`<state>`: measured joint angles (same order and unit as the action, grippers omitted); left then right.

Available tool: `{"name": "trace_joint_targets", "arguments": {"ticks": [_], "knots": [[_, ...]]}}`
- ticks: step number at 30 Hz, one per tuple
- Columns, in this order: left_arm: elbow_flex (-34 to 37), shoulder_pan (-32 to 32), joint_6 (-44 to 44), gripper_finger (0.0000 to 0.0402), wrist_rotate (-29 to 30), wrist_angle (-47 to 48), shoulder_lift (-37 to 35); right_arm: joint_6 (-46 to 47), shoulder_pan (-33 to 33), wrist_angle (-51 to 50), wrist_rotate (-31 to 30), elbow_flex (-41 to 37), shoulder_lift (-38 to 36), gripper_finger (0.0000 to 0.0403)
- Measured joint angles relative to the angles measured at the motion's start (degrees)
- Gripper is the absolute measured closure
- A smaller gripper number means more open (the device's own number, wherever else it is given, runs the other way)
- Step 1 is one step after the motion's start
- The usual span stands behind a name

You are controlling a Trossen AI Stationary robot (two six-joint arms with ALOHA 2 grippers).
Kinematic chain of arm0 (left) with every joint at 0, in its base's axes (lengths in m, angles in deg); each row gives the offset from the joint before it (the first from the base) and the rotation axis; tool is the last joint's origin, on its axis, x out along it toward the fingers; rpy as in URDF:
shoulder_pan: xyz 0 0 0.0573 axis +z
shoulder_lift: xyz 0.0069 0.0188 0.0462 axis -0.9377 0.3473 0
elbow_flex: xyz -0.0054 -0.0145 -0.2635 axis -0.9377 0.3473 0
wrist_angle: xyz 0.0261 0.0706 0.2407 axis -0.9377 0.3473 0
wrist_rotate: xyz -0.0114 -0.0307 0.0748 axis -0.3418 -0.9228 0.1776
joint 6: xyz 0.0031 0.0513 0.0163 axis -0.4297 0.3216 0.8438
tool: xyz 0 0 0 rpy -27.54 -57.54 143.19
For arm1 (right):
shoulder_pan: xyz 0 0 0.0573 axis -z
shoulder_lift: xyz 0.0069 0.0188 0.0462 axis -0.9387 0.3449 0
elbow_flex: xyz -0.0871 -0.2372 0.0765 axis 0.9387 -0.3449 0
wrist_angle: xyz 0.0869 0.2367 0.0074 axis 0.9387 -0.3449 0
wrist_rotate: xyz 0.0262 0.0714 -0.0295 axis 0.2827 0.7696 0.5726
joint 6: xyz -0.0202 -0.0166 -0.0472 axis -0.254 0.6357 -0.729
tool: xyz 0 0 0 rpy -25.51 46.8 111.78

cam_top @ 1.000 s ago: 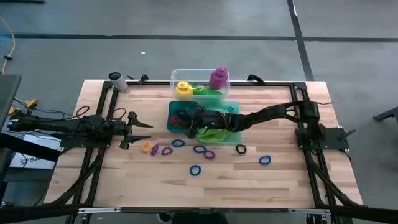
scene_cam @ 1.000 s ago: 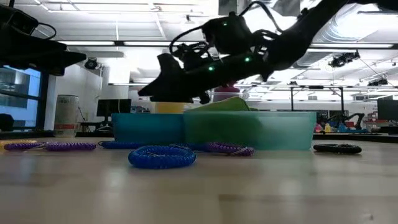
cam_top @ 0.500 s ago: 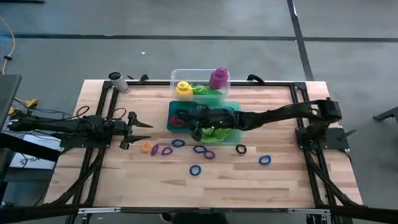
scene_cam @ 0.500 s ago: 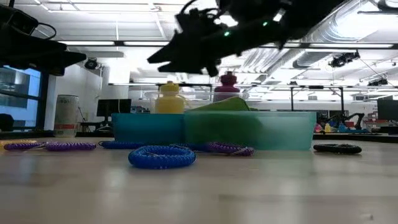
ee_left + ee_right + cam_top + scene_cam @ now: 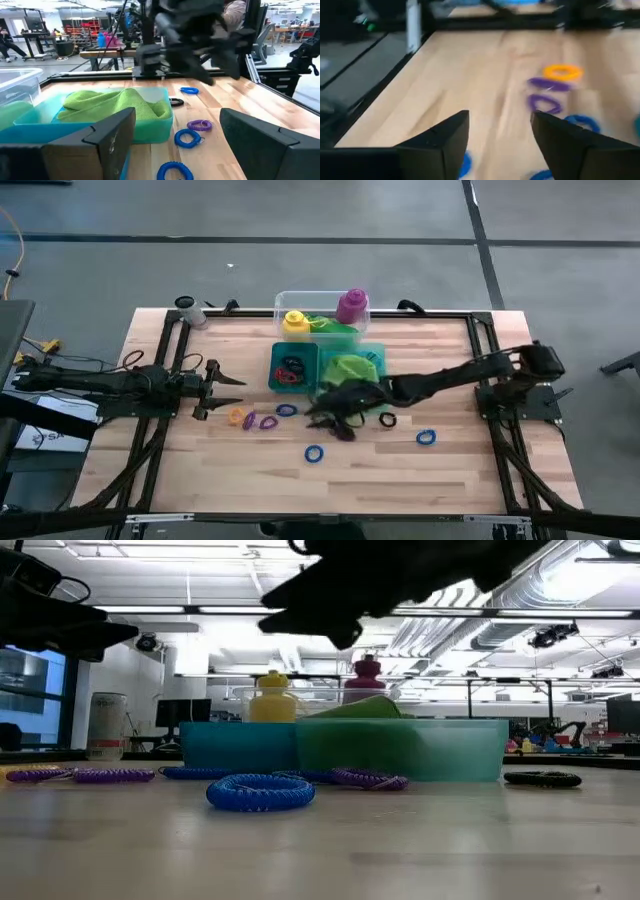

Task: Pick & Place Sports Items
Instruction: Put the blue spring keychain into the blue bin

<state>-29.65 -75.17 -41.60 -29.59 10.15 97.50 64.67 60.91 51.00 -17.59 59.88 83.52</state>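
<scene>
- Floor (image 5: 300,220): grey concrete, dark seam lines;
- Ceiling (image 5: 200,580): white, long strip lights, exposed ducts;
- Workbenches (image 5: 100,52): cluttered, far back;
- Window (image 5: 25,690): beside white wall

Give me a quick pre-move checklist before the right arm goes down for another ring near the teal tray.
1. Right gripper open and empty: ok; in its wrist view the fingers stand apart with nothing between them.
2. Right gripper clear of the teal tray: ok; it hangs over the bare wood in front of the tray.
3. Rings within reach: ok; a purple ring and a blue ring lie close by.
4. Tray has room: ok for the left compartment, which holds only a few rings; the lime-green cloth fills the right one.
5. Left gripper out of the way: ok; open, waiting at the table's left side.
6. Height above the table: cannot tell exactly.
</scene>
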Motion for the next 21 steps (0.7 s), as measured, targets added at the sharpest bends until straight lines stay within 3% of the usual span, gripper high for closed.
{"name": "trace_joint_targets", "arguments": {"ticks": [12, 21], "knots": [[0.00, 0.00, -0.01, 0.0165, 0.00, 0.00, 0.01, -5.93, -7.86, -2.63, -7.89, 0.00, 0.00, 0.0255], [-0.01, 0.00, 0.00, 0.0165, 0.00, -0.01, -0.01, -2.36, -8.87, 2.09, -9.62, 0.02, 3.72, 0.0256]]}}
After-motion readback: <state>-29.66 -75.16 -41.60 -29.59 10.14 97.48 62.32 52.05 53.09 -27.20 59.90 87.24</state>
